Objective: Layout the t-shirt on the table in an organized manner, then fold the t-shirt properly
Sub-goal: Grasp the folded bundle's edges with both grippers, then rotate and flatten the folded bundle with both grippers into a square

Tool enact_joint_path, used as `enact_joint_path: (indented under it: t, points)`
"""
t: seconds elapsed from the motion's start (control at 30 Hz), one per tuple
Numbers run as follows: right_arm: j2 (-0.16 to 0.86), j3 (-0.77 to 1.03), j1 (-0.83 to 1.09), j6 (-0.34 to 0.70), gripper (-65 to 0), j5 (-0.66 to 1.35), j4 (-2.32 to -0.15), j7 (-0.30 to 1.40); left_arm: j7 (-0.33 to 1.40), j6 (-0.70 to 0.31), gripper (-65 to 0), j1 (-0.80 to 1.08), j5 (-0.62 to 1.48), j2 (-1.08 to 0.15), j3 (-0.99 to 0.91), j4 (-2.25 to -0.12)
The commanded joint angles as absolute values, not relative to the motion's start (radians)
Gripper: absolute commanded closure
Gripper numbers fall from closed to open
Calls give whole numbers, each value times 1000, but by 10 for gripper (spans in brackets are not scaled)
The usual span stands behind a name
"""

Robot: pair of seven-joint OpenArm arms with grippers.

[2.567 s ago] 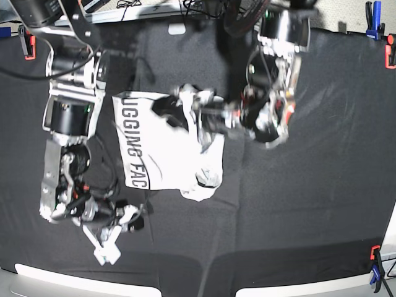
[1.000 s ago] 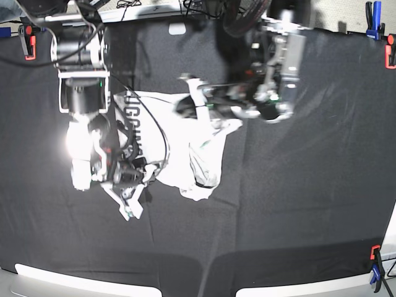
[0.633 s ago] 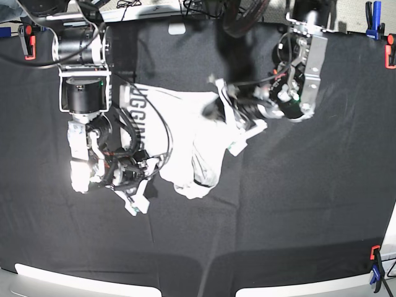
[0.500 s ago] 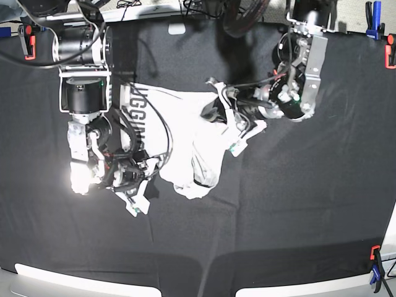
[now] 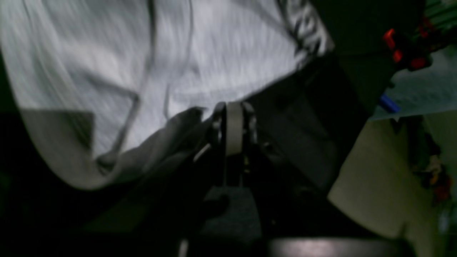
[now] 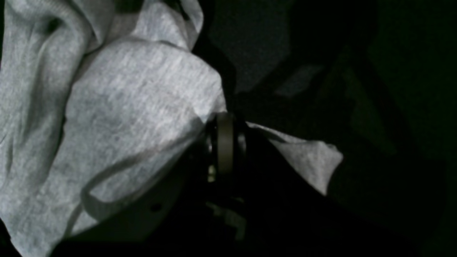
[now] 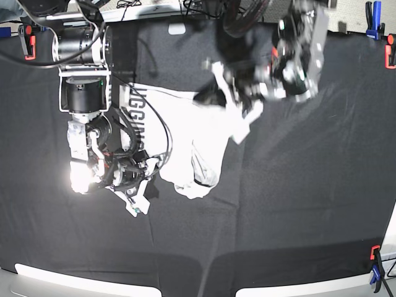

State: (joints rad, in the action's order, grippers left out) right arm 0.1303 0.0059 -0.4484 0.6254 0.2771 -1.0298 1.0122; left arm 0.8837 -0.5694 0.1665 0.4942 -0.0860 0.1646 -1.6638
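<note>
One t-shirt, white to light grey with dark block lettering along one edge, lies crumpled and partly bunched on the one table of black wrinkled cloth, toward its upper-left part in the base view. Two grippers: the left gripper has its jaws pressed together on a fold of the shirt's edge, and the right gripper is likewise clamped on a pinch of grey fabric (both wrist views are dim). Clamps at the table's edges counted in the base view: three orange, two blue.
</note>
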Motion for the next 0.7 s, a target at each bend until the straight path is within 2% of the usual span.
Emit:
enact_joint_path:
  t: [0.0, 0.07, 0.33, 0.67]
  points:
    - [133, 7, -479, 639, 0, 289, -1049, 1007, 836, -574, 0, 157, 494, -83, 166, -1681]
    - [133, 7, -479, 640, 0, 288, -1049, 1016, 811, -547, 0, 151, 454, -81, 166, -1681]
    - [133, 7, -428, 639, 0, 288, -1050, 1024, 809, -545, 0, 105, 408, -80, 166, -1666]
    - [234, 7, -382, 637, 0, 308, -1055, 982, 784, -545, 0, -6, 393, -78, 165, -1400]
